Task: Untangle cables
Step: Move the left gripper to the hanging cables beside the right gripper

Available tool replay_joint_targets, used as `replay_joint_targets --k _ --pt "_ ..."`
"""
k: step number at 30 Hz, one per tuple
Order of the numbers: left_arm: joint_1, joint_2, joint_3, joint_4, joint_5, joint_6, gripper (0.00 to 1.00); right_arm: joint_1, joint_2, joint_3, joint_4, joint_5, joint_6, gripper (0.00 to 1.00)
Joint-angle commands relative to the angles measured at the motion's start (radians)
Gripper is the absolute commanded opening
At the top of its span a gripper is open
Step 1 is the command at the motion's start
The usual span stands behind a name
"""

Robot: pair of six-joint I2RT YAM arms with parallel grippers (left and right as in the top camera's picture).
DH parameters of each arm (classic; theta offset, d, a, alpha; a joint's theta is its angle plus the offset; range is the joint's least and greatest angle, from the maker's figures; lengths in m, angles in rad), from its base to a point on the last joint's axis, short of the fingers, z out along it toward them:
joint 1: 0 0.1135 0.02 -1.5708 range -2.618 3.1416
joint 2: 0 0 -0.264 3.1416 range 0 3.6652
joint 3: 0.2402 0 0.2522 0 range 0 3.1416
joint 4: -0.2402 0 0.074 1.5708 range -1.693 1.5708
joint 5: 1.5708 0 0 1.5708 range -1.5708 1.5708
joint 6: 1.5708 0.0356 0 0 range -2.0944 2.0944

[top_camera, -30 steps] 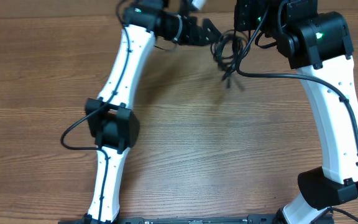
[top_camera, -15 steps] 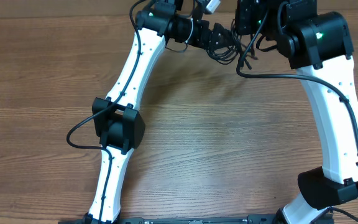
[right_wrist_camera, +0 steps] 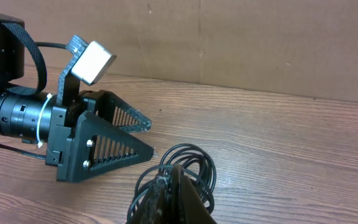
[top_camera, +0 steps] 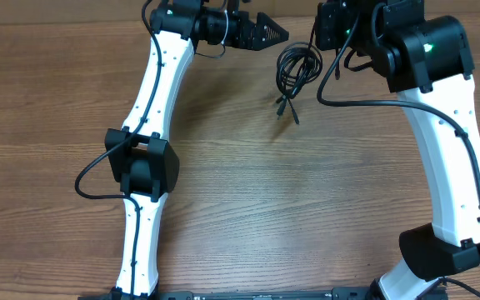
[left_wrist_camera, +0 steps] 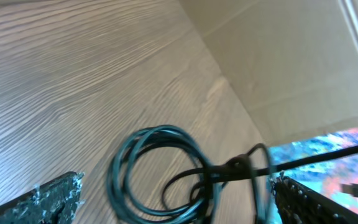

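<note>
The cables (top_camera: 297, 71) are a small coil of thin black cords near the table's far edge, with plug ends trailing toward the front (top_camera: 287, 105). My right gripper (right_wrist_camera: 173, 183) is shut on the coil's near side (right_wrist_camera: 194, 158), holding it up high over the wood. In the overhead view the right gripper (top_camera: 322, 48) sits at the coil's right. My left gripper (top_camera: 275, 34) is open and empty, just left of the coil and apart from it. In the left wrist view its fingers (left_wrist_camera: 176, 179) are spread wide with the coil (left_wrist_camera: 157, 165) ahead between them. It also shows in the right wrist view (right_wrist_camera: 126, 134).
A brown cardboard wall (right_wrist_camera: 260, 43) stands right behind the table's far edge. The right arm's thick black wire (top_camera: 365, 102) loops over the wooden table (top_camera: 265, 192) beside the coil. Both white arms reach along the table's sides.
The left gripper reached into the bundle half a second ago, then pulled back left and away. The bundle now hangs as a rounder coil from the right gripper.
</note>
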Motion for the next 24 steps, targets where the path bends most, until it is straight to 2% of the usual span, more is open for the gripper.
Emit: replay_joint_targets --k 1,7,12,18,24 --pt "-0.021 -0.001 0.018 0.024 0.097 -0.013 1.00 -0.003 -0.005 0.023 0.010 0.007 -0.005 0.04" --pt "-0.021 -0.001 0.018 0.026 0.132 -0.013 0.99 -0.003 -0.005 0.023 0.011 0.007 -0.005 0.04" --pt "-0.026 -0.001 0.018 0.010 0.129 0.006 0.93 -0.003 -0.005 0.023 0.011 0.007 -0.005 0.04" --pt "-0.045 -0.001 0.018 -0.090 0.037 0.064 0.92 -0.003 -0.005 0.023 0.015 0.007 -0.005 0.04" --pt "-0.076 -0.001 0.018 -0.113 -0.021 0.080 0.88 -0.003 -0.005 0.023 0.040 0.007 -0.005 0.04"
